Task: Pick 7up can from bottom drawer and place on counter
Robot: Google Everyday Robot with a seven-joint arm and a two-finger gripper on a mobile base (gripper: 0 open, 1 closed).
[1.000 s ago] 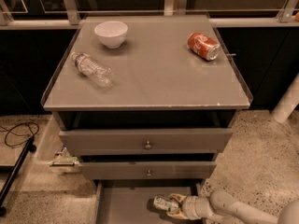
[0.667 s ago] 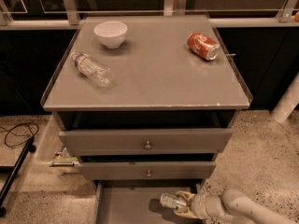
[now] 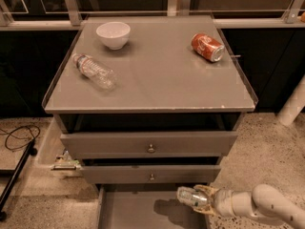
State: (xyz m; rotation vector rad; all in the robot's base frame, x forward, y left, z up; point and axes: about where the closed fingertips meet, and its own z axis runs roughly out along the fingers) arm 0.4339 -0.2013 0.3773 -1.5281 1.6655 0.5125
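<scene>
No legible text or labels

7up can (image 3: 187,196): silvery, tipped sideways, seemingly lifted clear of the drawer floor
bottom drawer (image 3: 133,213): pulled open, flat grey floor
counter (image 3: 157,80): glossy grey top
gripper (image 3: 198,198): clasping the can, low right

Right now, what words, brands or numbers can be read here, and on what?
No text reads clearly.
On the red can on the counter: white marks, too blurred.
On the bottle: label too blurred.
On the silvery can, held by the end effector over the bottom drawer: too blurred.
</scene>
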